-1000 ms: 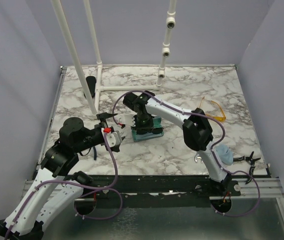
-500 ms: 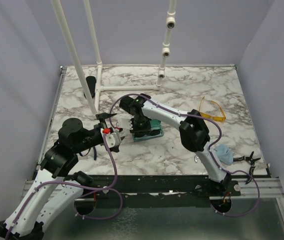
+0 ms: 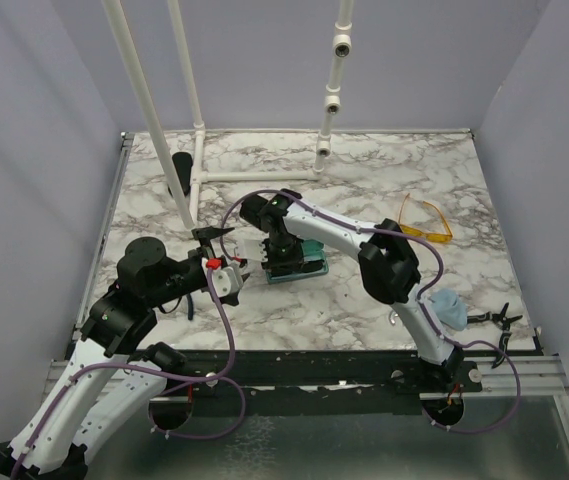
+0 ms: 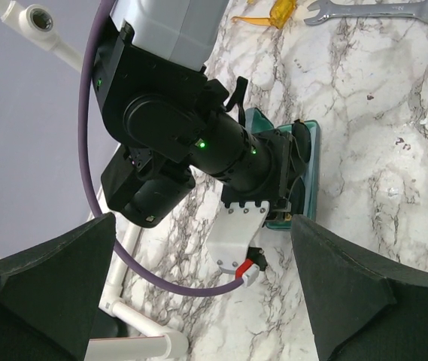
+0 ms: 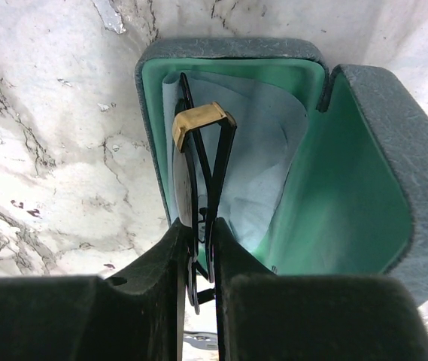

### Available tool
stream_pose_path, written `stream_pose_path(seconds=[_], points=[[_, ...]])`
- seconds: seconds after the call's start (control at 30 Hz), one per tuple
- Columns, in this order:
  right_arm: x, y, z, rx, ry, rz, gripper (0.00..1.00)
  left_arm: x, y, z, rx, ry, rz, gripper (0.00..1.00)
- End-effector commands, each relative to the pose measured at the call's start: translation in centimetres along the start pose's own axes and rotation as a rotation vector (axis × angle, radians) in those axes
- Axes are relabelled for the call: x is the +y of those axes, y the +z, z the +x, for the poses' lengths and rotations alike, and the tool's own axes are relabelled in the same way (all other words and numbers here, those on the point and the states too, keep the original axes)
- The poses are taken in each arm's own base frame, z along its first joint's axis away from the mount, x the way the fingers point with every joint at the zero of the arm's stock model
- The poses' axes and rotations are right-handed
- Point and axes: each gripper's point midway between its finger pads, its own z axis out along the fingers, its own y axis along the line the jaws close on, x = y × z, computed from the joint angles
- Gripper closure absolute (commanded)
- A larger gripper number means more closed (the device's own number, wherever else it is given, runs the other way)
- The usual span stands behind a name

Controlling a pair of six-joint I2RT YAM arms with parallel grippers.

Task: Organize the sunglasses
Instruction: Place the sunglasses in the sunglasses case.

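Right tool (image 5: 198,252) is pinching the thin dark wire-frame sunglasses (image 5: 198,162) edge-on in the open green-lined grey case (image 5: 364,195); I'd be lowering them flat before letting go. Left tool (image 3: 232,268) is gaping wide.

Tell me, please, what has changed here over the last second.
The right end effector, shut on the dark wire-framed sunglasses, shifted slightly leftward over the open case. The left end effector stayed open; the yellow sunglasses did not move.
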Motion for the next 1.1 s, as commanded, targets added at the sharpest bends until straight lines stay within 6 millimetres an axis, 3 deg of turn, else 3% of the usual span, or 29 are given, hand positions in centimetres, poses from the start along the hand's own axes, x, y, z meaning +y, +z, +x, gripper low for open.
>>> stream_pose_path(seconds=[0.0, 0.43, 1.07], points=[[0.8, 1.3, 0.4, 0.03, -0.016, -0.05, 0.82, 0.2, 0.0, 0.1, -0.003, 0.014, -0.015, 0.01], [-0.2, 1.6, -0.4, 0.002, -0.03, -0.017, 0.51, 0.1, 0.1, 0.4, 0.005, 0.015, -0.011, 0.01], [-1.0, -1.4, 0.3, 0.032, 0.033, 0.125, 0.45, -0.1, 0.2, 0.6, 0.003, 0.021, -0.003, 0.01]])
